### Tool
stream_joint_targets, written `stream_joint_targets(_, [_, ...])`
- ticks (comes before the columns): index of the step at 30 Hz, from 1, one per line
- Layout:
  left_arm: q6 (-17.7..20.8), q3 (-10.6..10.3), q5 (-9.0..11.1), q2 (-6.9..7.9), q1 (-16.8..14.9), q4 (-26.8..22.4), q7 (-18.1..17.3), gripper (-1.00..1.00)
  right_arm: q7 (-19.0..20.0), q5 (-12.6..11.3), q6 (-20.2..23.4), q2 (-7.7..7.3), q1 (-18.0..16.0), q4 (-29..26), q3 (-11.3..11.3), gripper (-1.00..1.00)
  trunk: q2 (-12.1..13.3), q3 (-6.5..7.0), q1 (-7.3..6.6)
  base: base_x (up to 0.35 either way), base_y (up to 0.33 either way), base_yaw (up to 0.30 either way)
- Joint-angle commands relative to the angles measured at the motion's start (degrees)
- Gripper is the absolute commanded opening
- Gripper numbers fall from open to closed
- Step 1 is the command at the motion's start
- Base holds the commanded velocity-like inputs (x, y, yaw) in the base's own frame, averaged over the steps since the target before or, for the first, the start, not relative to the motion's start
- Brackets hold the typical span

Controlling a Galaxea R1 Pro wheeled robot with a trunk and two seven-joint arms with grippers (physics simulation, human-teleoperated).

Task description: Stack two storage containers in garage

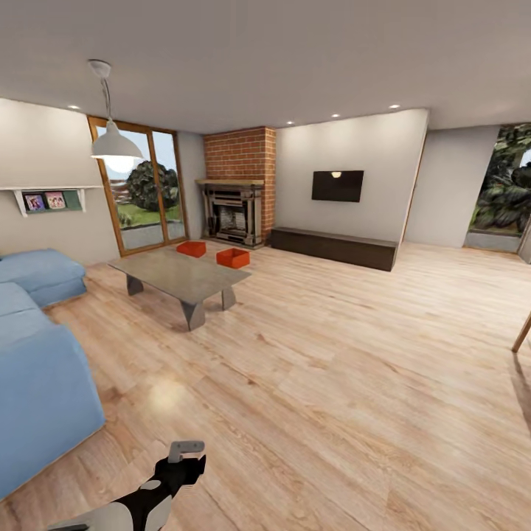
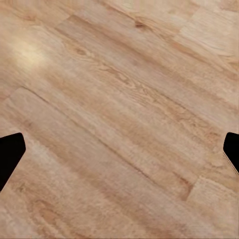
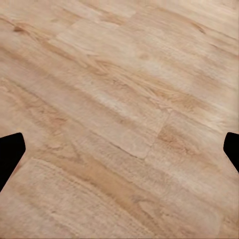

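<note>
Head view: two orange-red boxes sit apart on the plank floor between the low table and the brick fireplace. Left wrist view: left end effector open, empty, over planks. Right wrist view: right end effector likewise open, empty.

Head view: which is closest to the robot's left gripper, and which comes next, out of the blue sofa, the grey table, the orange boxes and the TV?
From the left gripper:
1. Sofa, just to its left.
2. Table, ahead on the wood floor.
3. Boxes, behind the table by the fireplace; too close to each other to rank.
4. TV, on the far wall.
</note>
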Motion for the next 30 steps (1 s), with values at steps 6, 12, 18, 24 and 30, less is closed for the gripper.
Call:
stream_joint_targets(6, [-0.38,0.49,-0.57,0.01,-0.11,0.22,-0.01,1.0,-0.23,0.16,-0.04,-0.01,0.02,-0.06,0.03,1.0,-0.03,-0.05,0.03,0.312,-0.138,0.0])
stream_joint_targets(12, [-0.38,0.49,-0.57,0.01,-0.11,0.24,-0.01,1.0,-0.23,0.16,-0.01,-0.01,0.02,-0.06,0.03,1.0,-0.03,-0.05,0.03,0.312,-0.138,0.0])
stream_joint_targets(18, [-0.38,0.49,-0.57,0.01,-0.11,0.25,-0.01,1.0,-0.23,0.16,0.04,-0.01,0.02,-0.06,0.03,1.0,-0.03,-0.05,0.03,0.312,-0.137,0.0])
stream_joint_targets(24, [-0.38,0.49,-0.57,0.01,-0.11,0.23,-0.01,1.0,-0.23,0.16,0.04,-0.01,0.02,-0.06,0.03,1.0,-0.03,-0.05,0.03,0.312,-0.138,0.0])
stream_joint_targets(30, [-0.38,0.49,-0.57,0.01,-0.11,0.23,-0.01,1.0,-0.23,0.16,0.04,-0.01,0.02,-0.06,0.03,1.0,-0.03,-0.05,0.03,0.312,-0.149,0.0])
